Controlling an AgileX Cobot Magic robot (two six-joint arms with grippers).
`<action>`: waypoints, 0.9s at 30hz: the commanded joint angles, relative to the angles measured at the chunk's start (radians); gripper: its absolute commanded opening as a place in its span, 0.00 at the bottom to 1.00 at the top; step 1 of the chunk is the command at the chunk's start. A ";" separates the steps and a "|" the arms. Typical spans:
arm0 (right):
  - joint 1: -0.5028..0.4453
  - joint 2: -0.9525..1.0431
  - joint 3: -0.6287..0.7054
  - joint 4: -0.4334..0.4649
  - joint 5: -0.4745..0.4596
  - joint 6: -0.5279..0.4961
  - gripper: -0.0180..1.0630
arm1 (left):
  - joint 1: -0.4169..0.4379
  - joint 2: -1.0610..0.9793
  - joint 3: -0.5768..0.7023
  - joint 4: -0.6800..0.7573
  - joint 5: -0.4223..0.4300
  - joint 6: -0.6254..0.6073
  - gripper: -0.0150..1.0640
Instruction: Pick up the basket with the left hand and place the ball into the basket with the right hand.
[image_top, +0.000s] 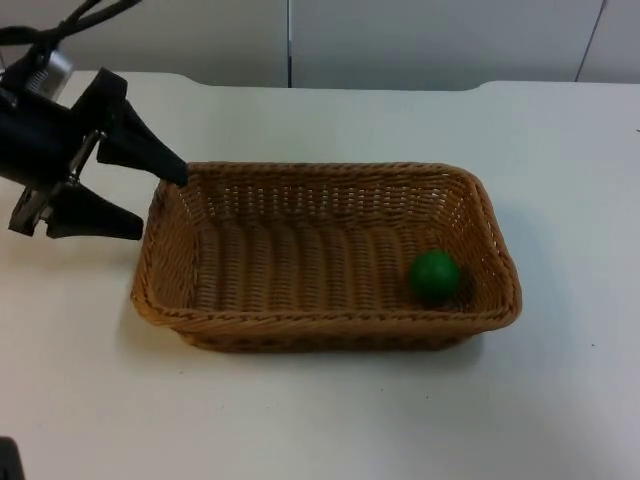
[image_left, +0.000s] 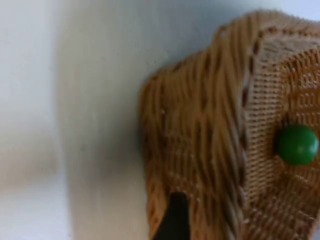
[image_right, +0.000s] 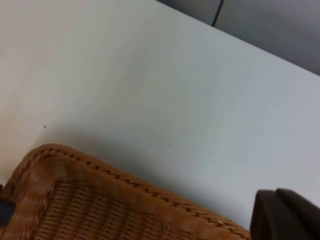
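Note:
A brown wicker basket (image_top: 330, 171) stands on the white table, long side facing me. A green ball (image_top: 434, 275) lies inside it near the right end. My left gripper (image_top: 162, 204) is open at the basket's left end, one fingertip by the back-left corner of the rim, the other just outside the left wall. The left wrist view looks along the basket's outer wall (image_left: 200, 140) and catches the ball (image_left: 297, 144) inside. My right gripper (image_right: 287, 216) hangs above the table just past the basket's rim (image_right: 125, 180).
The grey partition wall (image_top: 420, 40) closes off the far edge of the table. White table top (image_top: 320, 420) lies open in front of the basket and to its right.

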 joint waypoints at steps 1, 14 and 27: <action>0.004 -0.015 -0.007 -0.001 -0.006 0.001 0.01 | 0.003 -0.007 -0.020 0.023 -0.005 0.007 0.68; 0.004 -0.017 -0.009 -0.028 -0.006 0.038 0.01 | 0.030 -0.041 -0.217 0.477 0.075 -0.310 0.23; -0.134 -0.306 -0.009 -0.009 -0.006 0.038 0.01 | 0.030 -0.407 -0.169 0.780 -0.067 -0.488 0.01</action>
